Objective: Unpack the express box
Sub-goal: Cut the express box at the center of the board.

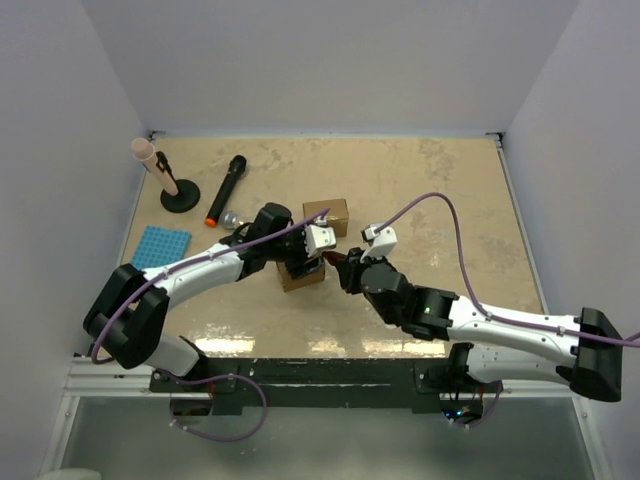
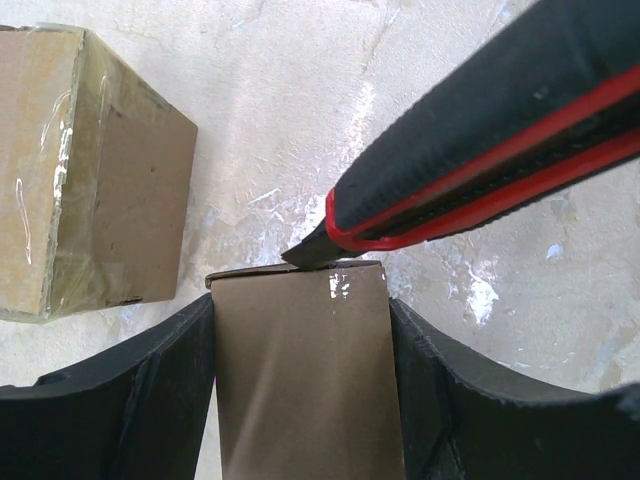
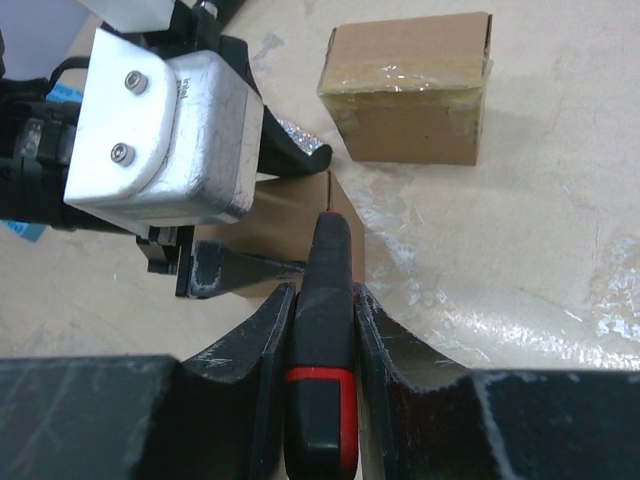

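Observation:
My left gripper point(image 1: 300, 258) point(image 2: 300, 310) is shut on a small brown express box point(image 1: 301, 274) point(image 2: 300, 390) that stands on the table, its black fingers point(image 2: 130, 390) pressing both sides. My right gripper point(image 1: 340, 268) point(image 3: 323, 295) is shut on a black and red utility knife point(image 3: 322, 340) point(image 2: 490, 140). The knife's tip touches the far top edge of the held box. The box also shows in the right wrist view point(image 3: 290, 225), partly hidden behind the left gripper's housing. A second, taped brown box point(image 1: 328, 214) point(image 2: 90, 170) point(image 3: 410, 90) sits just beyond.
A black microphone point(image 1: 226, 188) with an orange end, a black round stand with a pinkish cylinder point(image 1: 160, 172) and a blue studded tray point(image 1: 160, 246) lie at the back left. A small shiny object point(image 1: 232, 218) lies by the left wrist.

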